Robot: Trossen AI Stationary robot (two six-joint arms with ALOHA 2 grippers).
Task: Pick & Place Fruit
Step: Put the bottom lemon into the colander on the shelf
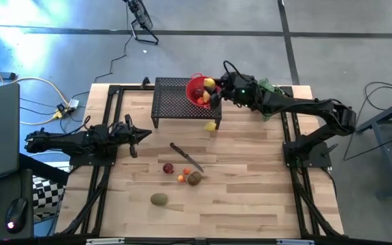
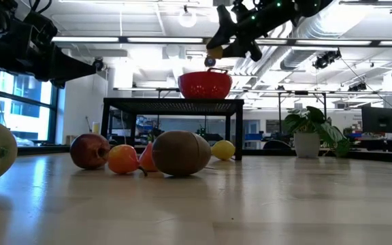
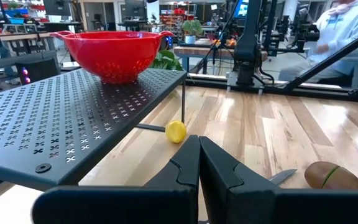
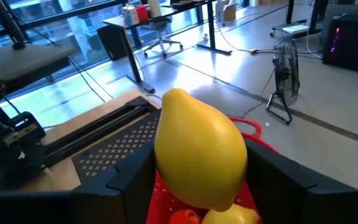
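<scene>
Pale wooden plank table [image 1: 250, 177] in a bright open workshop.
Right gripper [image 4: 197, 180] pinches a yellow lemon [image 4: 199, 152] above the red plastic colander [image 1: 197, 90]; left gripper [image 3: 199, 163] pressed together; no legible writing.

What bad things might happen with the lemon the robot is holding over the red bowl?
The right end effector holds a lemon above the red bowl, which already has fruit inside, so it might bounce or roll out. The bowl sits near the edge of the black rack; a bump might shift it. One lemon already lies on the table below.
</scene>
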